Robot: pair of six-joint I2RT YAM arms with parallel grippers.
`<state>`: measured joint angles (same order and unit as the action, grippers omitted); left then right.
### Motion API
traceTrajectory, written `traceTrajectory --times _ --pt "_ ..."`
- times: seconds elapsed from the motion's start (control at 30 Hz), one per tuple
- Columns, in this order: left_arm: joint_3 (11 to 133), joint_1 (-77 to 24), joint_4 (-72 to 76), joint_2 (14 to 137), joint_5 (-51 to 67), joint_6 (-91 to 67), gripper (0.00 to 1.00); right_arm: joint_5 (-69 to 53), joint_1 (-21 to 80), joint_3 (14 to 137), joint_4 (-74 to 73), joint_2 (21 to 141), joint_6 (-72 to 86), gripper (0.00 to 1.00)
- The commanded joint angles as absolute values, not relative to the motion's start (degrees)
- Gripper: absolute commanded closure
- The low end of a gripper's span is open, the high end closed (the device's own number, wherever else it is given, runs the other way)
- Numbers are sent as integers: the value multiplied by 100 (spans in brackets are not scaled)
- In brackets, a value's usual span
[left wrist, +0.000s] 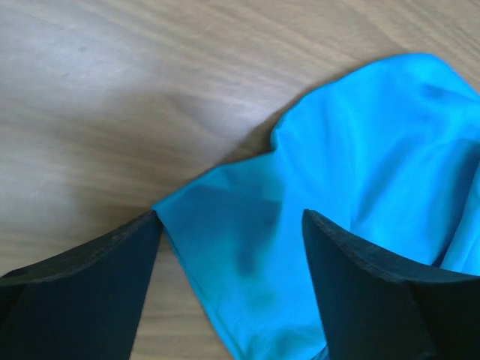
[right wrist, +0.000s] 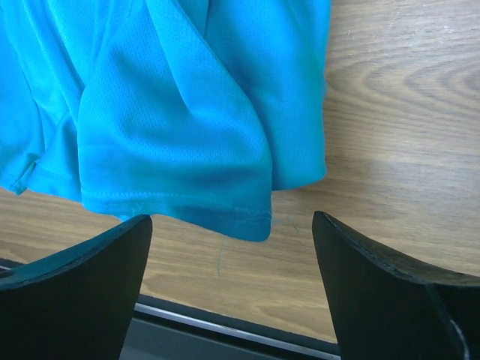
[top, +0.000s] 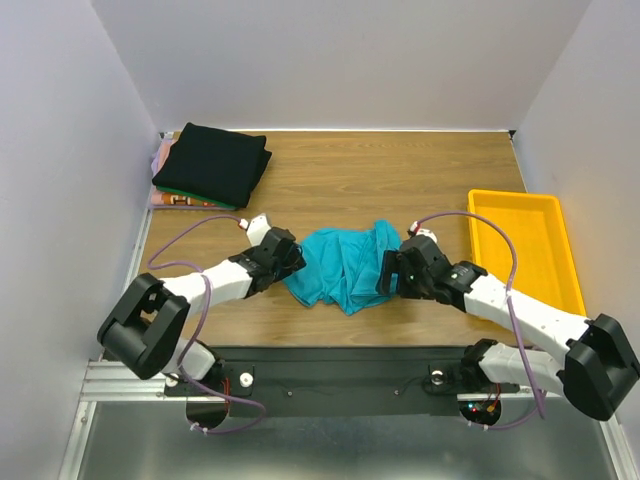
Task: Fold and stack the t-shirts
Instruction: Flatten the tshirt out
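Observation:
A bright turquoise t-shirt (top: 345, 262) lies crumpled on the wooden table between my two grippers. My left gripper (top: 296, 262) is open at the shirt's left edge; in the left wrist view a corner of the shirt (left wrist: 247, 262) lies between the spread fingers (left wrist: 352, 285). My right gripper (top: 385, 272) is open at the shirt's right edge; in the right wrist view the hemmed edge of the shirt (right wrist: 187, 150) lies just ahead of the fingers (right wrist: 375, 292), apart from them. A stack of folded t-shirts (top: 212, 162), black on top, sits at the far left.
A yellow plastic tray (top: 565, 262) stands at the right of the table. The table's near edge and a metal rail (right wrist: 225, 326) run just under my right gripper. White walls close in the table on three sides.

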<state>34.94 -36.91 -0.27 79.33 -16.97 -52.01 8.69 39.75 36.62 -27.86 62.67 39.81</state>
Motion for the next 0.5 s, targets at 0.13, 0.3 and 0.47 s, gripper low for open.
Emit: traceTrajectory --times 0.13,0.3,0.47 --pt "3498 -3709 -35 8630 -1424 -5124 100 1204 3973 3744 -1934 6636 4517 47" --pt "3603 -3709 -351 8394 -1853 -5124 100 1064 3973 3779 -1969 6127 4474 77" --pt "3761 -3709 -1035 7358 -2749 -5265 100 1465 3973 3902 -2485 5512 4368 99"
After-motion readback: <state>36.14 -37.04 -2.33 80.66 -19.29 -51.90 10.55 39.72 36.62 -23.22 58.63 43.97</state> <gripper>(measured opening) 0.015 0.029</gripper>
